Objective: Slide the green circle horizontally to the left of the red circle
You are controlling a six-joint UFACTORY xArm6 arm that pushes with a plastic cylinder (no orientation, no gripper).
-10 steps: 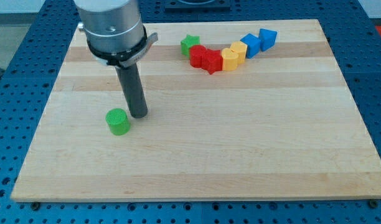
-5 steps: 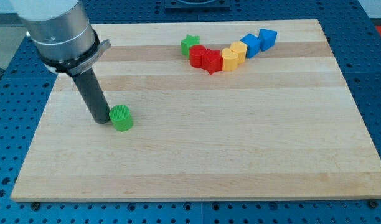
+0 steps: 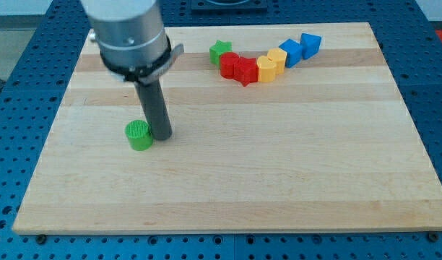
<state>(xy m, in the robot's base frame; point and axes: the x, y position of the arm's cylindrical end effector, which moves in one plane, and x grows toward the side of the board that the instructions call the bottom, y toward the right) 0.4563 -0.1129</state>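
Note:
The green circle [image 3: 139,135] sits on the wooden board at the view's left, well below and left of the row of blocks. My tip [image 3: 162,135] stands right against its right side. The red circle [image 3: 229,64] lies near the view's top, at the left end of the block row, touching a red star [image 3: 245,71].
A green star [image 3: 220,50] sits just above-left of the red circle. To the right of the red star run two yellow blocks [image 3: 272,63] and two blue blocks [image 3: 301,48], rising toward the view's top right. The board's edge [image 3: 221,225] runs along the bottom.
My tip went from the green circle's right side to its left side, then back to its right. The green circle shifted slightly rightward and upward.

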